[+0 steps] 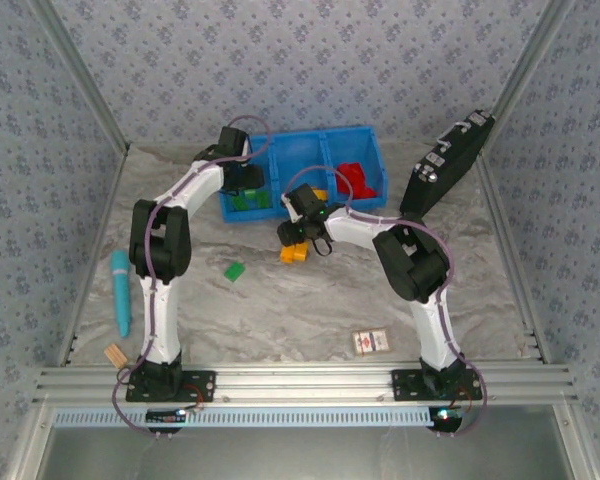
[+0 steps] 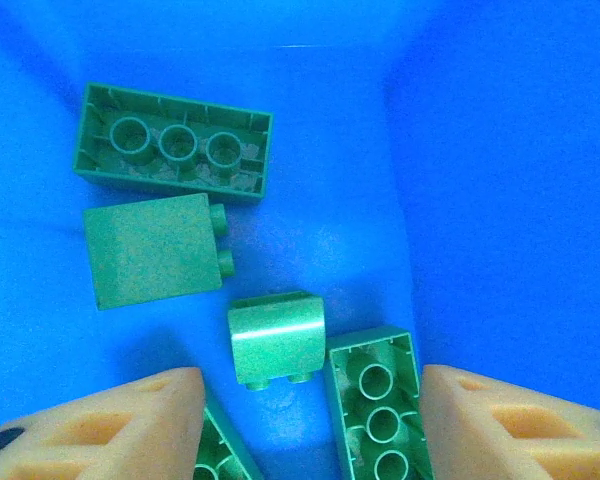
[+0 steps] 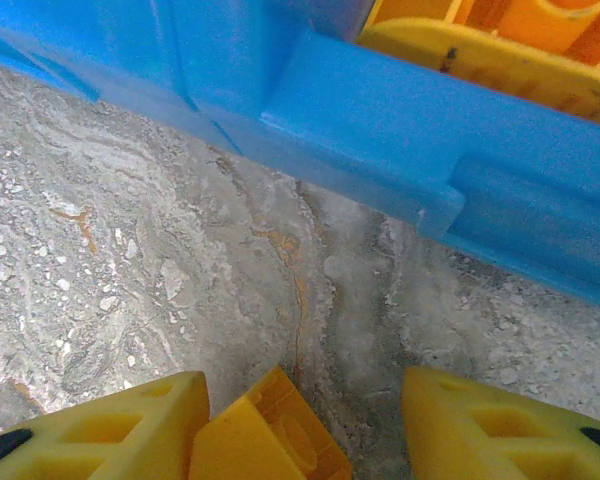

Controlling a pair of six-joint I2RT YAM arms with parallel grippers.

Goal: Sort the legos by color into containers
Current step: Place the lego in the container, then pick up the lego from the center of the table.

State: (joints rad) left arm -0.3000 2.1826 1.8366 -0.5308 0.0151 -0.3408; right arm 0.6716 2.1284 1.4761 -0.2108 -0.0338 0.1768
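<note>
Right gripper [image 3: 300, 405], jaws parted astride an off-centre orange-yellow plastic brick [image 3: 265, 435] just near of the blue plastic tray [image 3: 380, 130], may skew or eject it on closing.

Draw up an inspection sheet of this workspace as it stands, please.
Surface: grey marbled table; no spills seen.
Job's things: blue tray with green bricks in the left compartment, orange pieces in the middle and red bricks in the right. A loose green brick and loose orange bricks lie on the table.
Clutter: light blue stick, red-and-white card, black device, small tan block.
Grippers: left gripper open over the green bricks. Right gripper open around an orange brick, beside the tray wall.
Cables: purple cables along both arms; no snag seen.
Surroundings: patterned walls, aluminium frame.
</note>
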